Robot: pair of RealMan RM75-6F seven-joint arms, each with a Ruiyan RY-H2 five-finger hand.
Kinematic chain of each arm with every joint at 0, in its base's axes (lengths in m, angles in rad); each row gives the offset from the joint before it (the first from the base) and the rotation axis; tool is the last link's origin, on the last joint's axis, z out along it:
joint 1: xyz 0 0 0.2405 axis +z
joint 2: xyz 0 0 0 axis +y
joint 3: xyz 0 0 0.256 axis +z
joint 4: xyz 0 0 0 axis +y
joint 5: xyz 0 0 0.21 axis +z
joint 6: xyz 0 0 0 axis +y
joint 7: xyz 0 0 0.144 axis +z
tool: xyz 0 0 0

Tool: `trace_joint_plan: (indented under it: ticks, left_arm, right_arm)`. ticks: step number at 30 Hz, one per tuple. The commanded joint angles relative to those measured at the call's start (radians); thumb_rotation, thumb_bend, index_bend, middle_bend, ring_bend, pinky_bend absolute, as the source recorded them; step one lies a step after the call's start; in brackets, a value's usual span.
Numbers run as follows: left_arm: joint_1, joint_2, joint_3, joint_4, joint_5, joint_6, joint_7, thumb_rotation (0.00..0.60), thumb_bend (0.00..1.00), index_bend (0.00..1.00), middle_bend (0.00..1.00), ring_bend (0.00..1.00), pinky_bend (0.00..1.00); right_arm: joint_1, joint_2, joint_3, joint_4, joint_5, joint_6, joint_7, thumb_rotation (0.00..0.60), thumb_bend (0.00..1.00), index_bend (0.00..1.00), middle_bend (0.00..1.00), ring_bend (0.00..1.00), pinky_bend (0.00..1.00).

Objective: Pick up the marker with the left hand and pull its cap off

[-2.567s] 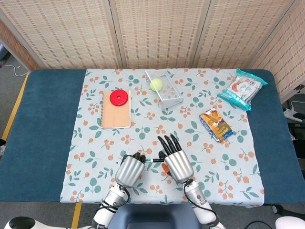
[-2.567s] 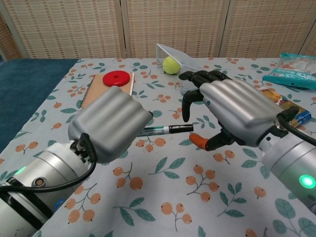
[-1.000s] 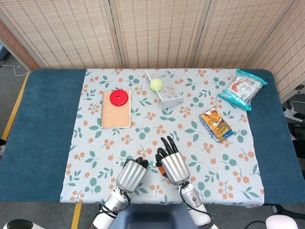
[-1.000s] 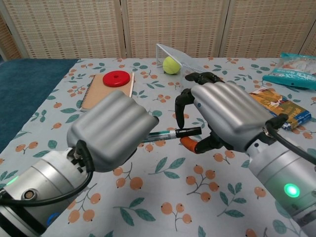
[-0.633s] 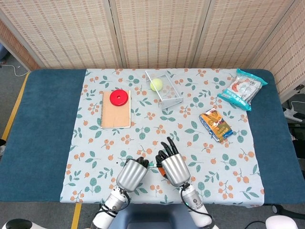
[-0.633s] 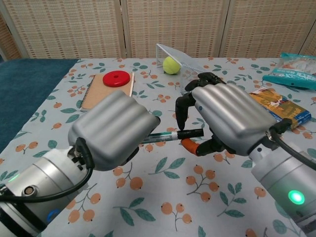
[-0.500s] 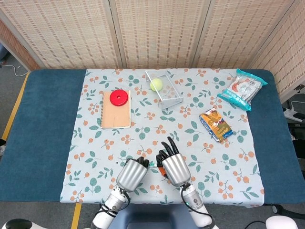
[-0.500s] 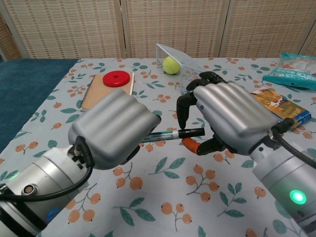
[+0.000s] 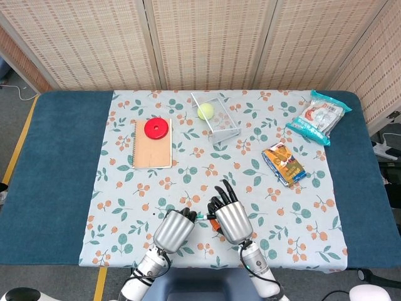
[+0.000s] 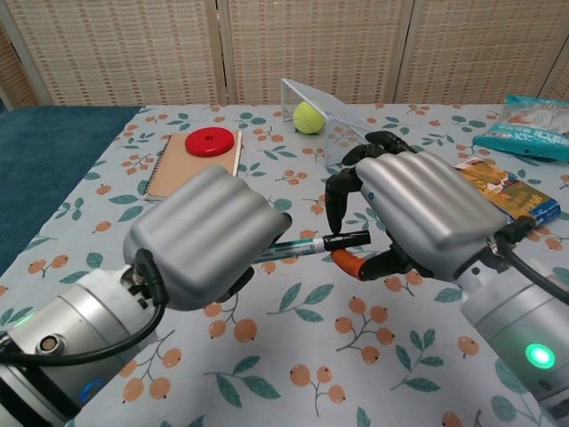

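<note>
We see the left hand (image 10: pixel 204 236) at 6 o'clock on the worktop (image 9: pixel 62 163), fist clamped round the marker (image 10: pixel 298 246). Marker sticks out toward 3 o'clock, roughly level, lifted off the cloth (image 9: pixel 125 207). Its black cap (image 10: pixel 347 239) is on the barrel, at the far end.

Right hand (image 10: pixel 418 213) sits just beside, at 3 o'clock from the left one. Its dark fingers (image 10: pixel 340 191) curl down over the cap, and an orange-tipped thumb (image 10: pixel 351 261) is just under it. Whether they actually pinch the cap or only hover, we cannot tell. From the head view both hands show close together near the front edge, left hand (image 9: pixel 173 229), right hand (image 9: pixel 232 219), with a sliver of marker (image 9: pixel 202 216) between them.

Rest of the worktop, head view: notebook (image 9: pixel 153 148) at 10 o'clock with a red disc (image 9: pixel 156 128) on its top end. Clear box (image 9: pixel 216 116) at 12 o'clock, tipped on its side, yellow ball (image 9: pixel 205 111) inside. Orange-blue packet (image 9: pixel 284 163) at 2 o'clock, lying flat. Teal bag (image 9: pixel 318 116) at 1–2 o'clock, partly off the cloth onto the blue surface. All well apart from the hands. Woven screen (image 9: pixel 207 37) behind.
</note>
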Motion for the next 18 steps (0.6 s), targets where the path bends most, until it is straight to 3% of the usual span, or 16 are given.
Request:
trace_joint_plan:
  ticks: [1,18]
  left_arm:
    - [0.000,0.003,-0.003,-0.001,-0.003,-0.003,-0.003,0.600,0.62,0.95,1.00,0.87,1.00]
    - [0.007,0.011,-0.002,-0.027,-0.039,-0.019,-0.016,0.600,0.65,0.95,1.00,0.87,1.00]
  right_arm:
    - [-0.001,-0.001,0.003,0.001,-0.004,0.006,0.005,0.600,0.30,1.00,0.45,0.16,0.00]
    - [-0.010,-0.014,0.001,0.040,-0.015,0.023,0.039,0.600,0.30,1.00,0.45,0.16,0.00]
